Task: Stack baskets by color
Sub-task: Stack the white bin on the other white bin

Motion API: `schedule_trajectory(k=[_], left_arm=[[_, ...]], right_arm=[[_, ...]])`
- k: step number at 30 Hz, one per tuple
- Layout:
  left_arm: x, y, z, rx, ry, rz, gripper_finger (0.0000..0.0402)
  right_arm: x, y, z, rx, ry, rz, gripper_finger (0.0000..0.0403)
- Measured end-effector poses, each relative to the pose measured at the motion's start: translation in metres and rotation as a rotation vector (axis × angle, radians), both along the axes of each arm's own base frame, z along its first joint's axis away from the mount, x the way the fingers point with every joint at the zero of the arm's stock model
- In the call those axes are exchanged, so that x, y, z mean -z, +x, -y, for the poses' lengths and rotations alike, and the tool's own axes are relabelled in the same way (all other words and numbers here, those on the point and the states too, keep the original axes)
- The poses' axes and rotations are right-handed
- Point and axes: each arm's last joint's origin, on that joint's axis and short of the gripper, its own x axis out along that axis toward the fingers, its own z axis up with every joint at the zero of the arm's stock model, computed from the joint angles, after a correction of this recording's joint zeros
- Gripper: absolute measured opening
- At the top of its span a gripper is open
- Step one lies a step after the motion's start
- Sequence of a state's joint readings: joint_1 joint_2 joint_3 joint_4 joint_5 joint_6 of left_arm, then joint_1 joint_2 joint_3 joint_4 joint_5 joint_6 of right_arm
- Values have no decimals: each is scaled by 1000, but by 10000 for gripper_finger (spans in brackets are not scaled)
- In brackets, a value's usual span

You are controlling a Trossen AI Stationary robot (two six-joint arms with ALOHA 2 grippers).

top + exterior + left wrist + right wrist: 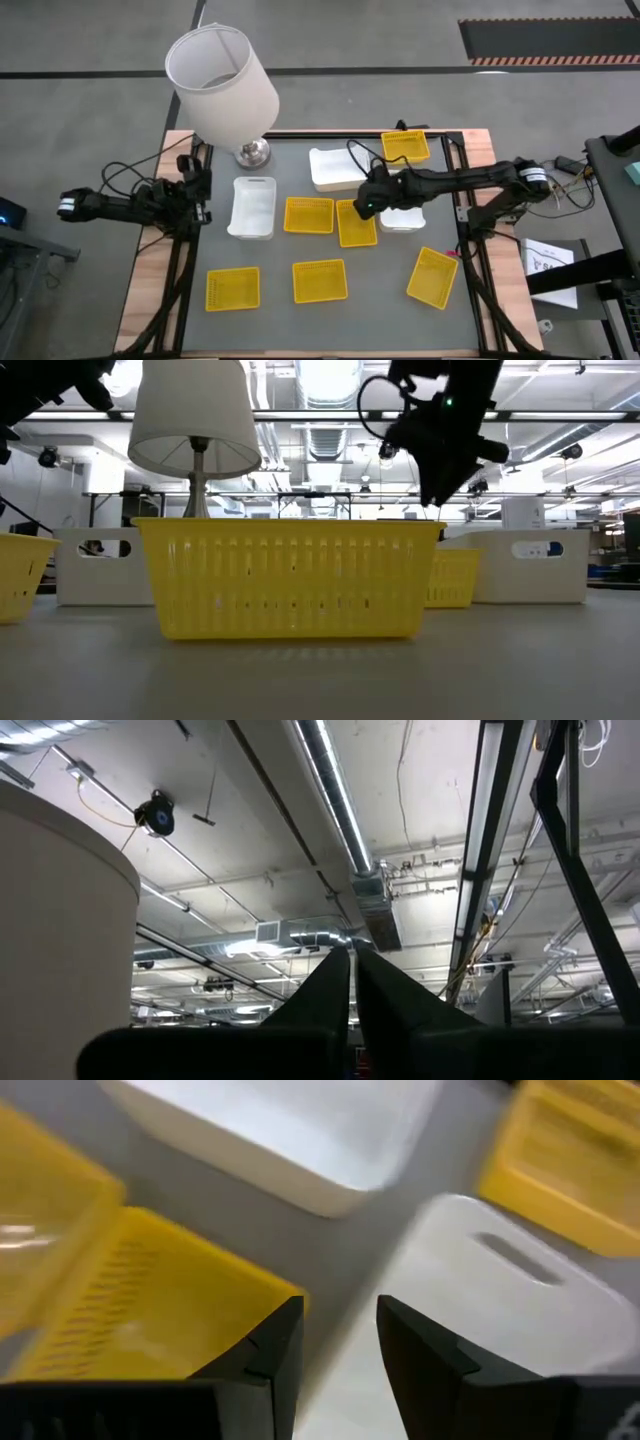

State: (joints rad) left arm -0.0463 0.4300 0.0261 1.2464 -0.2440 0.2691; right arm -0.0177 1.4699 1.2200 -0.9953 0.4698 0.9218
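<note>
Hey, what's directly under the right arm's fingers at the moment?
The right gripper hangs with fingers apart over bare table between a yellow basket and a white basket. From above, the arm covers part of that white basket, so whatever lies inside it there cannot be seen.

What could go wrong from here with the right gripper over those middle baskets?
1. The right gripper, fingers apart and holding nothing, hangs between a yellow basket and a white basket; coming down, a finger could catch the wrong rim.
2. The two yellow baskets in the middle sit almost edge to edge, so lifting one may drag its neighbour.
3. The lamp stands beside the parked left gripper; a wide swing of that arm might tip it.
</note>
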Motion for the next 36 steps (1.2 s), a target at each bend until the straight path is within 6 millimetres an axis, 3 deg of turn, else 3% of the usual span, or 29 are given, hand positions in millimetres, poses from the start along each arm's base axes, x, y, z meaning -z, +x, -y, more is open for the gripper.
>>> schedule_trajectory(k=[9,14,23,36], left_arm=[[0,-1,0,0,0,5,4],[0,0,0,0,0,4,4],[0,-1,0,5,0,6,4],[-1,-2,0,66,-53,27,4]], right_arm=[[17,10,0,18,29,-136,121],[15,11,0,18,30,-132,126],[4,1,-1,134,50,-65,175],[23,5,-4,215,57,-77,174]])
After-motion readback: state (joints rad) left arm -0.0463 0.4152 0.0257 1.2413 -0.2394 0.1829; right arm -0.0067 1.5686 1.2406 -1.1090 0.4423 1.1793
